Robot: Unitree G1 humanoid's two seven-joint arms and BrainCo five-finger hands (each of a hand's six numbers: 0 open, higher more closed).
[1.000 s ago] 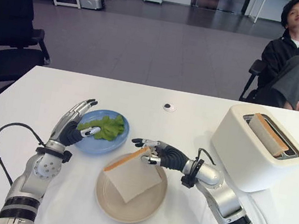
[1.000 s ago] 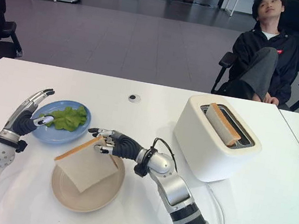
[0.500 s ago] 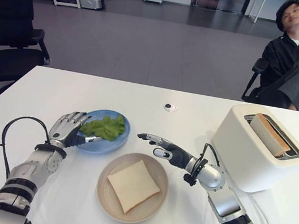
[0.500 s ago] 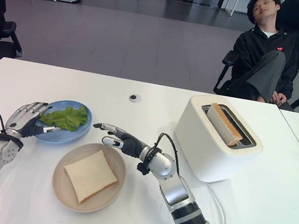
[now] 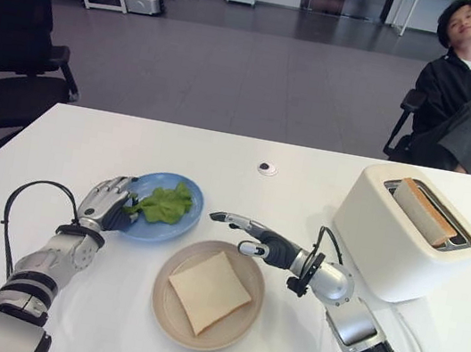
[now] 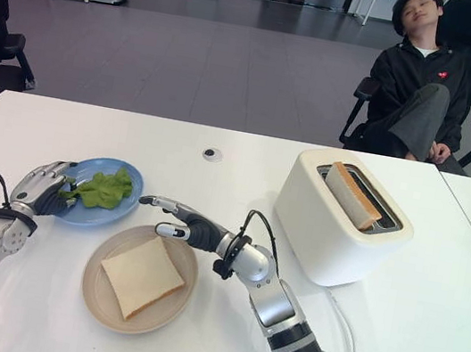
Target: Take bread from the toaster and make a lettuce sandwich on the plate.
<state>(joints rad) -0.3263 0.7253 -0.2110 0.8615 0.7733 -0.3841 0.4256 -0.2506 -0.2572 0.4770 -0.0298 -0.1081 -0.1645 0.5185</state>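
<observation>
Left eye view: one slice point(image 5: 209, 291) lies on the plate point(image 5: 174, 261); left hand point(image 5: 106, 206) pinches lettuce point(image 5: 163, 203), not yet placed; right hand point(image 5: 253, 235) spread, empty; second slice point(image 5: 424, 212) sits in toaster point(image 5: 385, 255).

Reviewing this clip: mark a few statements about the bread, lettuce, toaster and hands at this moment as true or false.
1. A bread slice lies flat on the beige plate. True.
2. The toaster is empty. False: a second slice stands in its slot.
3. The right hand holds the bread. False: it is open and holds nothing, by the beige plate's far rim.
4. The lettuce is on the blue plate, with the left hand curled on its edge. True.
</observation>
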